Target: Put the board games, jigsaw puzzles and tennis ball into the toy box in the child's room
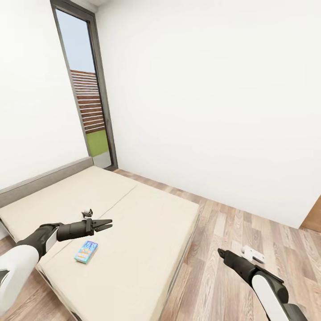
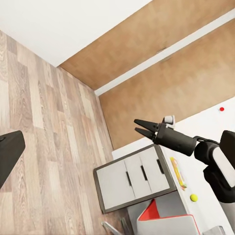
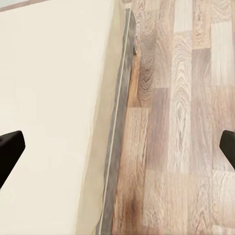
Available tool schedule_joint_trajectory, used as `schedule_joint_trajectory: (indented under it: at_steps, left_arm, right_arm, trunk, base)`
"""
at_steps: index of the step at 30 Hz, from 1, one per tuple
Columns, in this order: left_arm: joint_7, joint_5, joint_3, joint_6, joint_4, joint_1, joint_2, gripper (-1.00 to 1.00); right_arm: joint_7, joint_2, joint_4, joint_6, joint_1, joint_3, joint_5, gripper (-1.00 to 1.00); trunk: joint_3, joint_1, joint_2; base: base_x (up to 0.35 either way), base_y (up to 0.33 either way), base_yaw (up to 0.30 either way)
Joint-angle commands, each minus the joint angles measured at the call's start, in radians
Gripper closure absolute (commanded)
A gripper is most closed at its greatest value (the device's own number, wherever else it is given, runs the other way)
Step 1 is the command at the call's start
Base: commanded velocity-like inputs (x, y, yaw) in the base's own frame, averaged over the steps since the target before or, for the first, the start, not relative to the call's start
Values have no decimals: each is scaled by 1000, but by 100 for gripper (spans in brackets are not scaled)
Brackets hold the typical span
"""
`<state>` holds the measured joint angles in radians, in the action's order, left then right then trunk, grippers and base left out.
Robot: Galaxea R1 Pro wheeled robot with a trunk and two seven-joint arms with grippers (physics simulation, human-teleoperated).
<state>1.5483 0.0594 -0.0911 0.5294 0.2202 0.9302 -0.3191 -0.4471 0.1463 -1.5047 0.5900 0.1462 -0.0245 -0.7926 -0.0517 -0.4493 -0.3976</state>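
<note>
Bright, even render; daylight through tall window [image 1: 89, 89]; soft shadows, wide-angle edge stretch.

Head view looks down over bed [image 1: 133, 223]; right wrist close above bed [image 3: 54, 98] edge; left wrist faces table [image 2: 205, 161].

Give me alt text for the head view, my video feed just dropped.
A small teal-blue game box lies on a wide cream bed, just below the open left gripper reaching over the mattress. The right arm's gripper hangs over the wood floor beside the bed. White walls and a tall narrow window stand behind.
</note>
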Motion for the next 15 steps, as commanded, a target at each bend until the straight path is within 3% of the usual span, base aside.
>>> schedule_joint_trajectory:
  at_steps: [1,9,15]
  left_arm:
    - [4,-3,-2,11,0,1,0,-100]
    - [4,-3,-2,11,0,1,0,-100]
    - [4,-3,-2,11,-1,1,0,-100]
  right_arm:
    - [-10,1,0,1,1,-2,-9,-100]
    - [-10,1,3,1,1,-3,-7,-100]
    - [-10,1,3,2,1,-2,-9,-100]
  trunk:
    - [-2,-1,-2]
    - [-2,-1,-2]
    - [1,-1,-2]
  base:
    - [0,0,0]
    - [0,61,-4]
    - [0,79,-142]
